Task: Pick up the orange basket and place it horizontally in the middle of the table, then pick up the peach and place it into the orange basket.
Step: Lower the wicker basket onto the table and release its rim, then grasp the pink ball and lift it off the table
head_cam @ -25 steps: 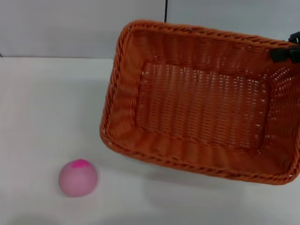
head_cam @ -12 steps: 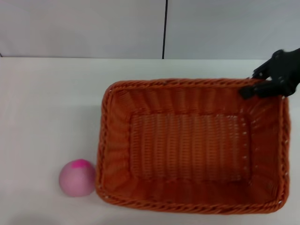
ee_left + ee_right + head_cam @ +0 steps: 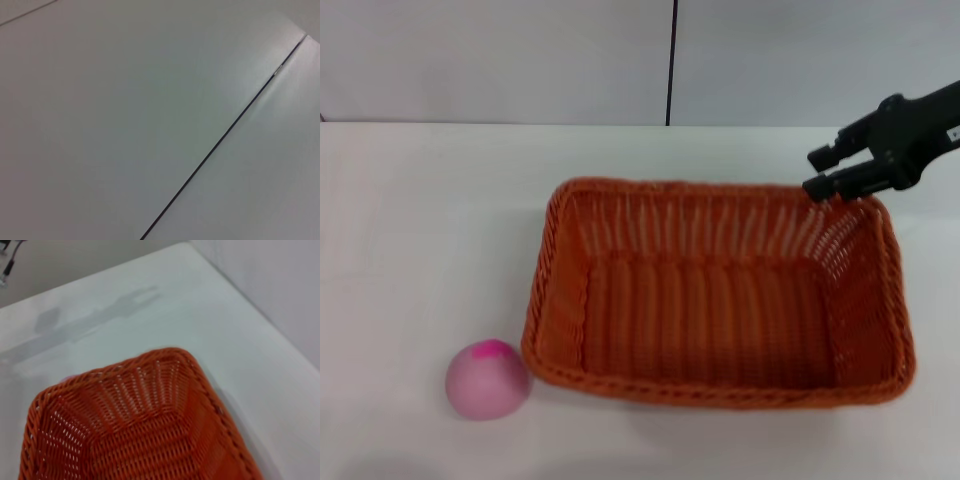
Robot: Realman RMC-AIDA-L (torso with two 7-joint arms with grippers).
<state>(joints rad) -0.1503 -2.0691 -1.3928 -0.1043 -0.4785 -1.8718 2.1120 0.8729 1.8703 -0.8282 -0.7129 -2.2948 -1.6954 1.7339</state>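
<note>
The orange basket (image 3: 720, 310) lies flat and lengthwise across the white table (image 3: 420, 220), right of the middle, with nothing in it. My right gripper (image 3: 818, 172) hovers at the basket's far right corner, its fingers apart just over the braided rim, holding nothing. The peach (image 3: 486, 378), pale pink with a magenta patch, rests on the table just off the basket's near left corner. The right wrist view looks down on one end of the basket (image 3: 140, 430). My left gripper is out of view.
A grey wall (image 3: 520, 60) with a dark vertical seam backs the table. The left wrist view shows only that wall (image 3: 125, 100). Bare tabletop stretches to the left of the basket and behind it.
The basket came down from a tilted, lifted pose to lie flat on the table. My right gripper opened and now sits just above the far right corner of the rim.
</note>
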